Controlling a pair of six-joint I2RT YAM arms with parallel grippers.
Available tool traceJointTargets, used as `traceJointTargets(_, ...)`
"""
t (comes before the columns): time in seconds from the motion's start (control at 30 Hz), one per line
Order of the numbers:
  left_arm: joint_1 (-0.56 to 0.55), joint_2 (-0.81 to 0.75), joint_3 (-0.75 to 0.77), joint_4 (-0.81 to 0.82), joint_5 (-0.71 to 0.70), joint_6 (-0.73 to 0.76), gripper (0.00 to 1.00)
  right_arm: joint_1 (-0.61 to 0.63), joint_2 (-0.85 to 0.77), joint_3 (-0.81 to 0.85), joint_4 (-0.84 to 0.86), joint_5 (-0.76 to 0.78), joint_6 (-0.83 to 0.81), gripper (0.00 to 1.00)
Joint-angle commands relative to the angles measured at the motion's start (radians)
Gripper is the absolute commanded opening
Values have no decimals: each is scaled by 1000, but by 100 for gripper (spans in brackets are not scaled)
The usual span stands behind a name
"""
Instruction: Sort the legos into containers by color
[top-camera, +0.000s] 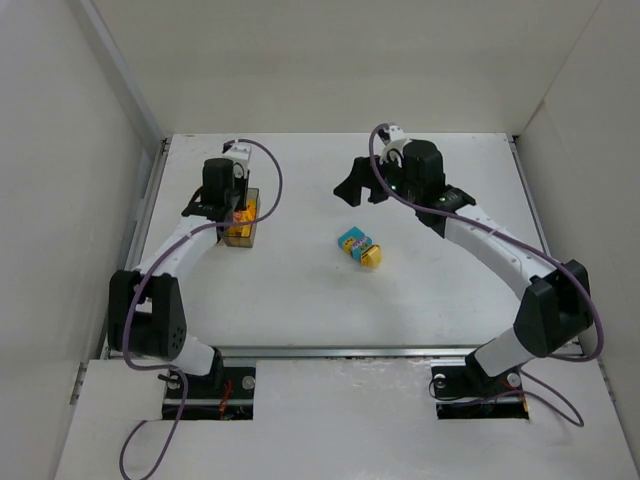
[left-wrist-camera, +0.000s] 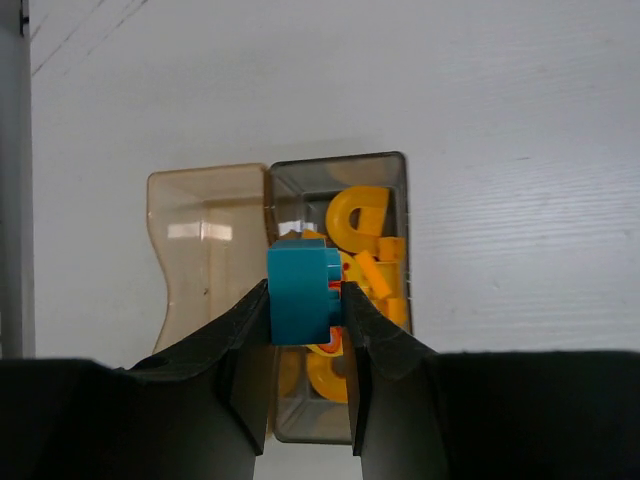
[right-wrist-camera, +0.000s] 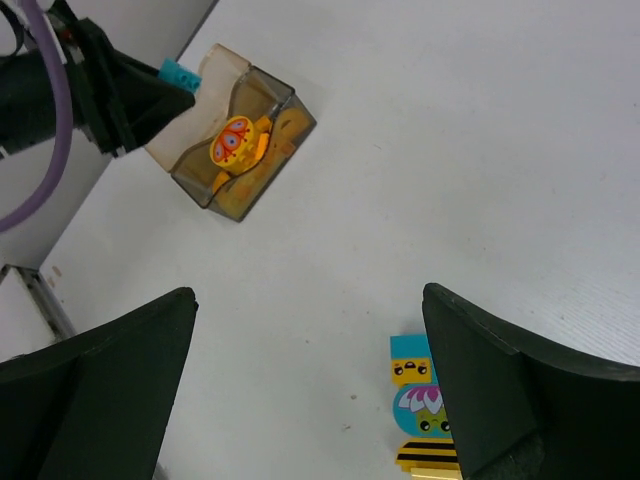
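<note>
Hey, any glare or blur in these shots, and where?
Left wrist view: a white glare patch on the tan box; the cyan brick is sharp, the left pincer around it black without detail. Right wrist view: the right pincer has dark, soft-edged fingers. Top view: even light, faint shadows.

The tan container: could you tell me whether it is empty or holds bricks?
Empty: the tan container shows only its bare floor; the yellow pieces lie in the grey container beside it.
</note>
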Motion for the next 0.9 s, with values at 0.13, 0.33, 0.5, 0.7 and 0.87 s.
traceJointTargets(0.13,145,119,98,11,-16,-9,0,-18,68,64,-32,-13,-80,100)
traceJointTargets(0.33,168,179,98,1,4,46,5,-18,99,85,-62,-23,-119,100)
traceJointTargets(0.5,177,217,98,-26,-17,55,17,-18,163,168,-284,63,-166,100)
traceJointTargets(0.7,177,205,67,29,-80,34,52,4,209,176,-418,149,-212,100)
traceJointTargets(0.87,177,185,78,20,-57,44,100,63,209,127,-476,232,-212,100)
